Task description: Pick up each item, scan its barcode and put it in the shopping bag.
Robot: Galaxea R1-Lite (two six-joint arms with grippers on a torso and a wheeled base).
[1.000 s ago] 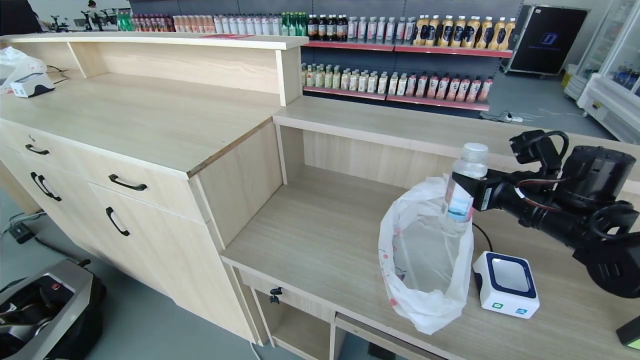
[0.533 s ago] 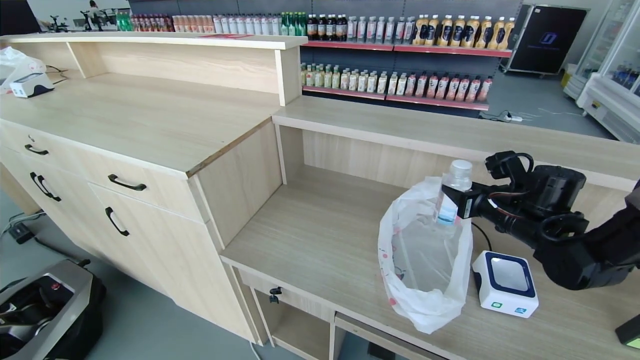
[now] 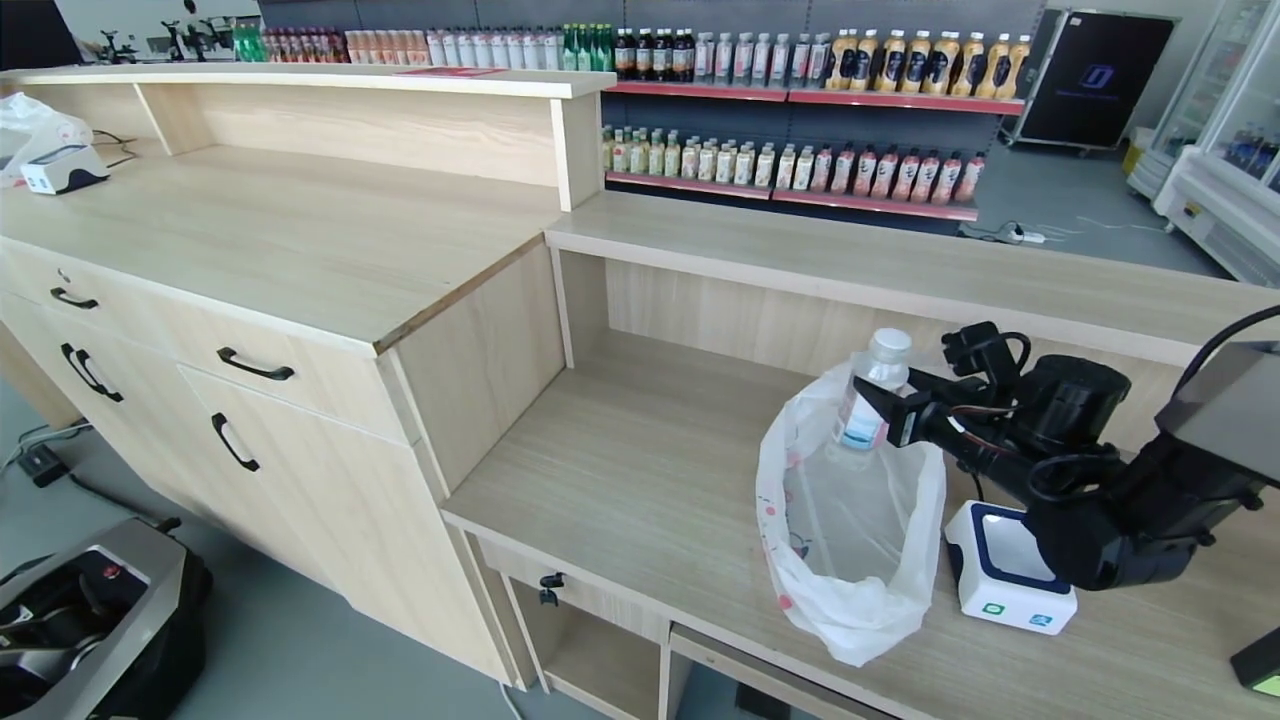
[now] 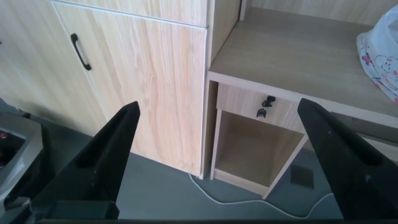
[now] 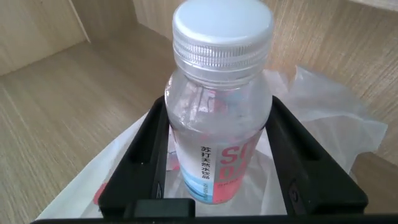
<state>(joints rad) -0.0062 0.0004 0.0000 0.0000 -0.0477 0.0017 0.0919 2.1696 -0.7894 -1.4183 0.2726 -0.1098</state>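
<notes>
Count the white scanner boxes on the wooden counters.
2. One scanner sits on the low counter beside the shopping bag; a second scanner sits far left on the higher counter. None looks hidden.

Right gripper (image 3: pixel 872 408) clamped, left fingers (image 4: pixel 109 158) spread

Head camera overlooks the counter (image 3: pixel 640 470); wrist cameras, seemingly downward, share its bag (image 3: pixel 850 570).

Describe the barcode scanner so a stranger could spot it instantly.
On the lower wooden counter stands an open white shopping bag. Beside it, on the robot's right, sits the scanner: a small white box with a dark-blue-framed window on top, unlike the soft bag.
</notes>
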